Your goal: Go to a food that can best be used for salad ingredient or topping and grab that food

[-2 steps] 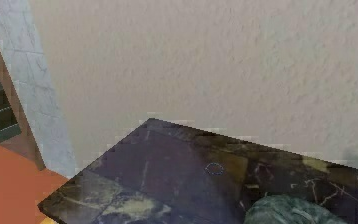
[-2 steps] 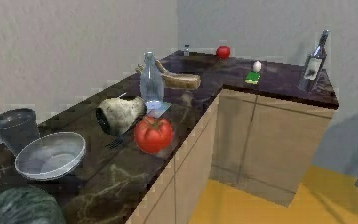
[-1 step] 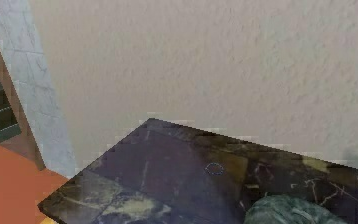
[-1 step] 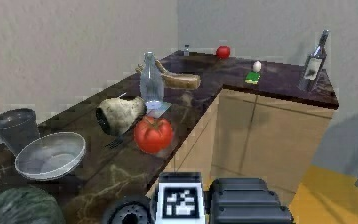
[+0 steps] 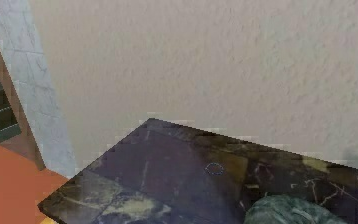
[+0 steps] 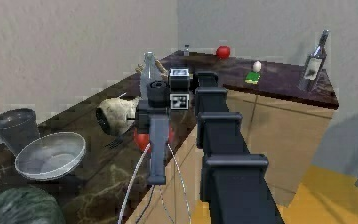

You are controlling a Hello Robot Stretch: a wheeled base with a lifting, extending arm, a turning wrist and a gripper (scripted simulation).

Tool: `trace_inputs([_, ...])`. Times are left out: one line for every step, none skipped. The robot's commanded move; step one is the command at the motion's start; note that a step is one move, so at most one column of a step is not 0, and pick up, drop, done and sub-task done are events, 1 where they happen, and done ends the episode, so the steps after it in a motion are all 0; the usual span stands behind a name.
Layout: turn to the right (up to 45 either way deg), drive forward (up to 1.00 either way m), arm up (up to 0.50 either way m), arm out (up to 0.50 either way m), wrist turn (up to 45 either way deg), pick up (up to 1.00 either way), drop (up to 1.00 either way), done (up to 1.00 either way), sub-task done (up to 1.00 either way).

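One dark marbled countertop point(image 5: 167, 165) serves as the reference for all positions. Forward view: its corner points toward a beige wall point(image 5: 217, 60). A pale tiled column point(image 5: 32, 75) stands beyond its left edge above orange floor point(image 5: 12, 185). A dark green mottled round object point(image 5: 287, 210) rests on its near right part. Arm side view: the arm point(image 6: 227, 150) extends across the countertop and ends in the gripper point(image 6: 152, 150). A small red round item point(image 6: 140, 141), tomato-like in shape and colour, lies on the countertop directly at the gripper. The state of the fingers, and whether they have hold of anything, cannot be determined. Also on the countertop are a metal bowl point(image 6: 52, 155) and a dark pot point(image 6: 15, 125) at its left end, and a pale rounded lump point(image 6: 115, 113) and a clear bottle point(image 6: 147, 70) in its middle part. A second red round item point(image 6: 223, 51), a small white-and-green object point(image 6: 254, 70) and a tall bottle point(image 6: 315, 60) stand on its far section.
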Motion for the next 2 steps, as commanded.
trace_inputs([0.0, 0.00, 0.00, 0.00, 45.0, 0.00, 0.00, 0.00, 0.00])
trace_inputs([0.0, 0.00, 0.00, 0.00, 45.0, 0.00, 0.00, 0.00, 0.00])
